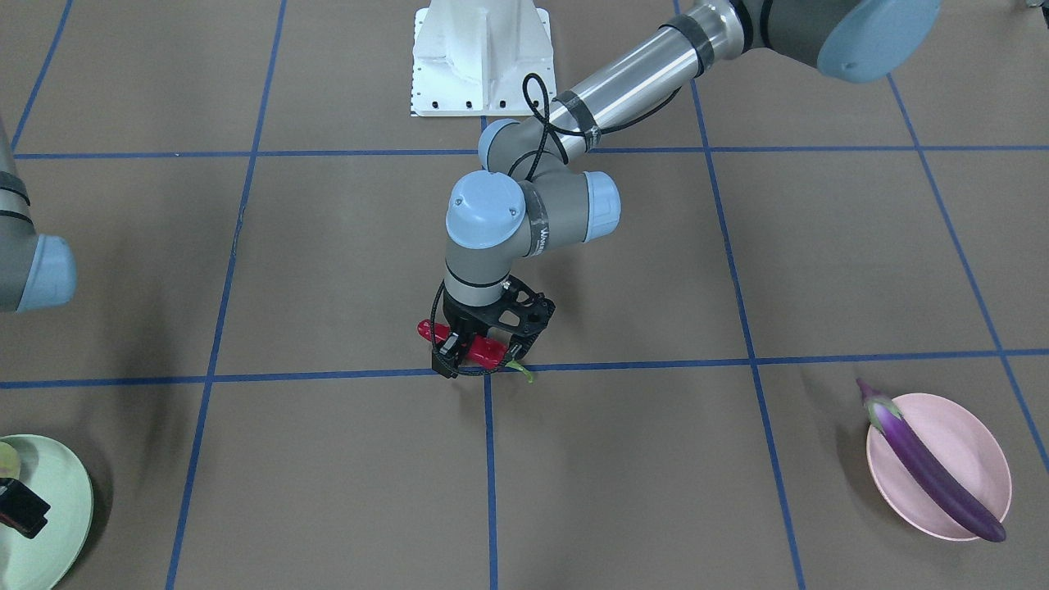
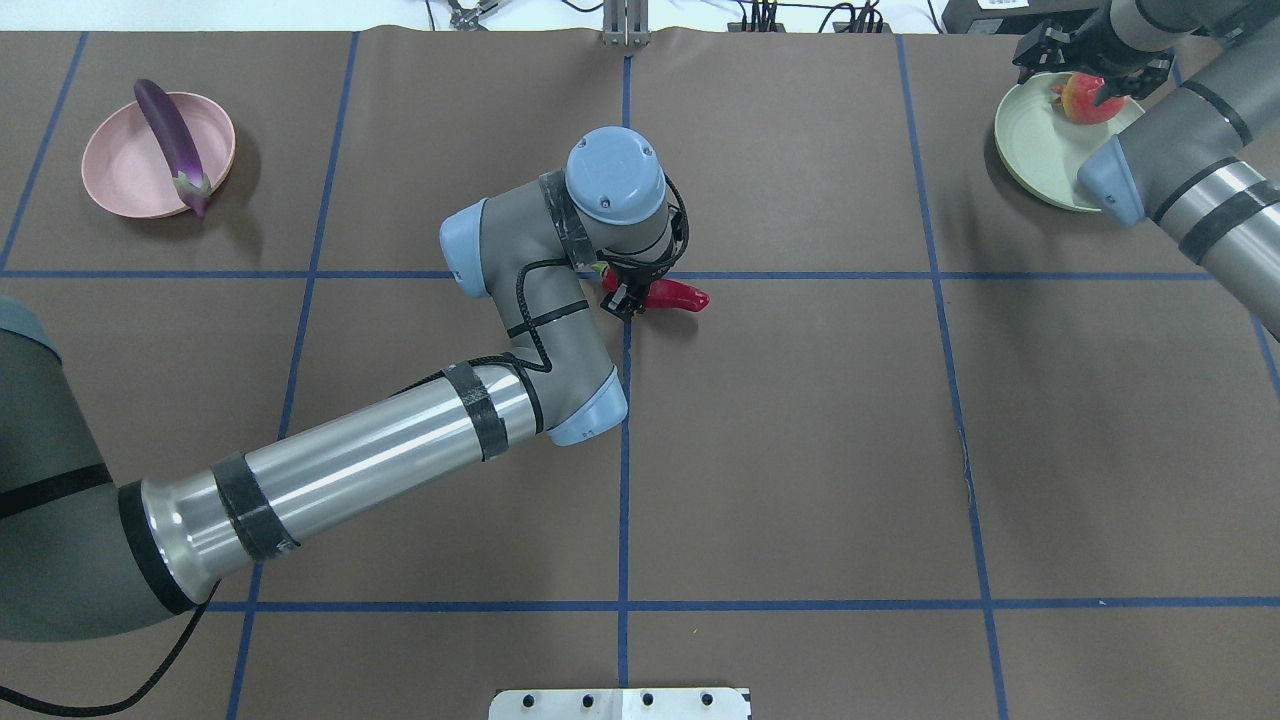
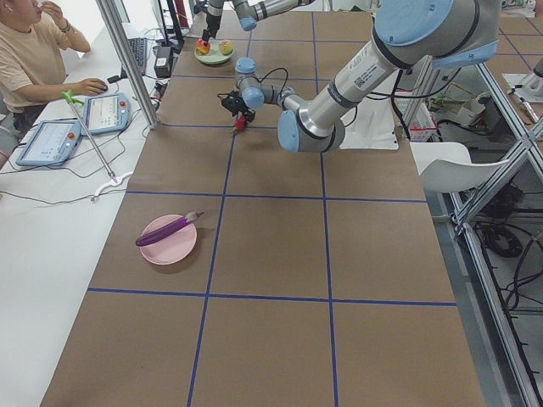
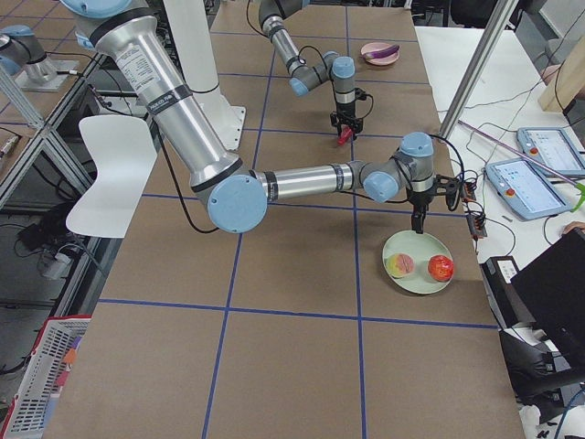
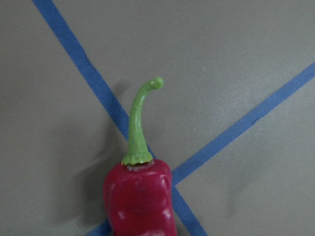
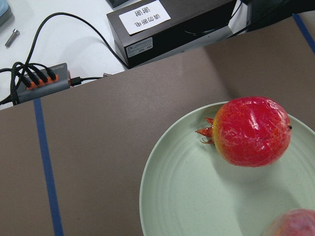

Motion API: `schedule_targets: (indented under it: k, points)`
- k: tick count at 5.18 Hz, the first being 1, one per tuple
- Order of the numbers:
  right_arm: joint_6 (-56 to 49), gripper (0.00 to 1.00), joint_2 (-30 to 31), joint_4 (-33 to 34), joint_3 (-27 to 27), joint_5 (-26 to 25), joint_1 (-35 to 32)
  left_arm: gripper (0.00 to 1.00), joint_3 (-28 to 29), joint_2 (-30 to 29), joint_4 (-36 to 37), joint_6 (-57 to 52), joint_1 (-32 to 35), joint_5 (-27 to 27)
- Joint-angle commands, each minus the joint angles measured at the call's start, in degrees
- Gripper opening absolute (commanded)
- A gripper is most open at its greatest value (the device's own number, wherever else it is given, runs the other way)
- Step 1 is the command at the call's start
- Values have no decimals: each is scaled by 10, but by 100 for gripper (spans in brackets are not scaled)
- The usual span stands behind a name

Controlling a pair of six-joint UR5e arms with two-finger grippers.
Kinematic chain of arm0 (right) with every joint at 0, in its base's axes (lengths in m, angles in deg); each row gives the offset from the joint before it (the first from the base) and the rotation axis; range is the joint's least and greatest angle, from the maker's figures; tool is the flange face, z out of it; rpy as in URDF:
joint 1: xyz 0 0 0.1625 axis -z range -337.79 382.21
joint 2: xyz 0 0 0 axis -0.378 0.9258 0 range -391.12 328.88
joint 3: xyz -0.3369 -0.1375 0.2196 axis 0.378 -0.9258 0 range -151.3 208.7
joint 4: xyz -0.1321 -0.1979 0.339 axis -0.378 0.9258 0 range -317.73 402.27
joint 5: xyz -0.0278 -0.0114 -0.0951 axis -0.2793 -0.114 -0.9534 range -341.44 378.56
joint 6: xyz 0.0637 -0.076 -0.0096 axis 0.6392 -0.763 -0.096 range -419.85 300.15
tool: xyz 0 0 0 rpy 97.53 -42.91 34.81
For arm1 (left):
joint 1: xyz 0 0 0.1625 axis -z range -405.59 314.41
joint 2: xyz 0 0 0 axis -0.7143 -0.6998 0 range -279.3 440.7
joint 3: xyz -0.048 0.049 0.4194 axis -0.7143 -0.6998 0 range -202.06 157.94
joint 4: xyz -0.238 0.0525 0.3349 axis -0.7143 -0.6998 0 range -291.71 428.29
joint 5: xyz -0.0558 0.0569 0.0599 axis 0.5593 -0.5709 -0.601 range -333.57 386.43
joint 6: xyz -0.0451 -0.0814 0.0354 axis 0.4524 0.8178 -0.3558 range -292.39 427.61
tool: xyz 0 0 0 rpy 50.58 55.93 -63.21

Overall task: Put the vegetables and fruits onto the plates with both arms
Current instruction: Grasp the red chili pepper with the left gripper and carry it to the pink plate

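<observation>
A red chili (image 1: 479, 351) with a green stem (image 5: 138, 123) lies on the table where two blue tape lines cross. My left gripper (image 1: 467, 352) is down at table level and closing on the chili's middle; it also shows in the overhead view (image 2: 628, 298). The purple eggplant (image 1: 930, 463) lies across the pink plate (image 1: 963, 434). The pomegranate (image 6: 252, 132) and the peach (image 4: 399, 265) sit on the mint green plate (image 6: 197, 196). My right gripper (image 2: 1090, 65) hovers open above that plate, holding nothing.
The white robot base (image 1: 479, 57) stands at the table's middle edge. Beyond the green plate, off the table, are a black box (image 6: 172, 29) and a cable hub (image 6: 42, 83). An operator (image 3: 34, 59) sits at a side desk with tablets.
</observation>
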Motion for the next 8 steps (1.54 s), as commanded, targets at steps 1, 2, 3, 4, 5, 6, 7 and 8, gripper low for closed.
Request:
schedule_targets:
  k: [1, 2, 3, 4, 5, 6, 7, 8]
  points:
    - [-1, 100, 1, 1, 0, 1, 1, 0, -6, 0, 0, -9, 5, 6]
    - [-1, 100, 2, 2, 13, 2, 1, 0, -41, 4, 1, -12, 43, 53]
    - [-3, 100, 29, 15, 61, 8, 1, 0, -68, 25, 13, -62, 108, 139]
    - [-3, 100, 72, 33, 135, 52, 1, 0, -102, 82, 20, -171, 160, 171]
    - [-3, 100, 134, 34, 221, 90, 1, 0, -118, 145, 20, -279, 214, 205]
    - [-3, 100, 193, 34, 294, 105, 0, 0, -135, 221, 20, -399, 270, 240]
    - [-6, 100, 253, 34, 360, 107, 1, 0, -133, 274, 21, -505, 314, 247]
    - [-6, 100, 264, 34, 372, 107, 1, 0, -129, 317, 21, -592, 361, 249]
